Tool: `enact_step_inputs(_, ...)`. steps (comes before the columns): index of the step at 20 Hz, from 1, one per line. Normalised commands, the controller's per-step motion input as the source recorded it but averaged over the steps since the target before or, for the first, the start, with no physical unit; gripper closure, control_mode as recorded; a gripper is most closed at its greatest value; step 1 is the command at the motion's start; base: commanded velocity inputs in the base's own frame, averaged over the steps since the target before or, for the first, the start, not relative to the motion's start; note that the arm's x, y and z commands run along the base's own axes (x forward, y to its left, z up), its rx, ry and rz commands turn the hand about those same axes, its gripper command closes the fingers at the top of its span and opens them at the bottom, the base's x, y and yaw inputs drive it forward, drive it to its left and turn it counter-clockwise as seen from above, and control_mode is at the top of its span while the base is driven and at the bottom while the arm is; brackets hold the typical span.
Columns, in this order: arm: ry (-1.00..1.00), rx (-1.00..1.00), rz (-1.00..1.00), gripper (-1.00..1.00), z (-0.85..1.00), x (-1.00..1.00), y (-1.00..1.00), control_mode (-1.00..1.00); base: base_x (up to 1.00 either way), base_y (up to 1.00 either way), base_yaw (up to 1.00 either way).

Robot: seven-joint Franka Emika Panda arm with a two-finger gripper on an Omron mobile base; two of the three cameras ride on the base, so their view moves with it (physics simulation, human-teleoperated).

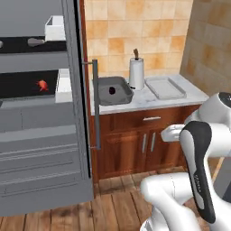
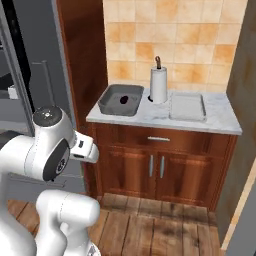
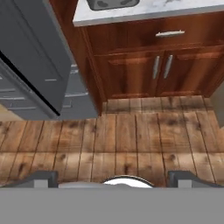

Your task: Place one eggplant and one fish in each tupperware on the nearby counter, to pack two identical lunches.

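The deep dark grey tupperware [image 1: 121,96] [image 2: 111,106] [image 3: 113,4] stands at the counter's left end with one dark eggplant [image 1: 112,90] [image 2: 123,100] inside. The shallow pale tupperware [image 1: 164,88] [image 2: 187,107] sits right of the paper-towel roll and looks empty. In the open fridge, a red-orange fish [image 1: 43,85] lies on the middle shelf. A small pale grey fish [image 1: 35,42] rests on the shelf above. My gripper [image 3: 113,180] is open with nothing between its fingertips [image 3: 41,178]. It is held low in front of the cabinet, facing the wooden floor, well away from all of these.
An upright white paper-towel roll [image 1: 136,73] [image 2: 158,85] stands between the two containers. The open fridge door [image 1: 85,103] juts out beside the counter's left end. White bins are fixed to the inside of the fridge door. Wooden cabinet doors [image 3: 162,70] lie below the counter.
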Motion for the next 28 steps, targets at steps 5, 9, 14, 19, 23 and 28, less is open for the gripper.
enact_step_inputs(5, 0.00, 0.00, 0.00, -1.00, 0.00, 0.00, 0.00, 1.00, -0.41, 1.00, 0.00)
enact_step_inputs(9, 0.00, 0.00, 0.00, -1.00, 0.00, 0.00, 0.00, 1.00, -0.03, 1.00, 0.00)
enact_step_inputs(14, 0.00, 0.00, 0.00, -1.00, 0.00, 0.00, 0.00, 1.00, 0.30, 0.96, 0.00)
enact_step_inputs(19, 0.00, 0.00, 0.00, -1.00, 0.00, 0.00, 0.00, 1.00, 0.65, 0.29, 0.00)
enact_step_inputs(23, 0.00, 0.00, 0.00, -1.00, 0.00, 0.00, 0.00, 1.00, 0.77, 0.14, 0.00)
enact_step_inputs(28, 0.00, 0.00, 0.00, -1.00, 0.00, 0.00, 0.00, 1.00, 0.95, 0.37, 0.00)
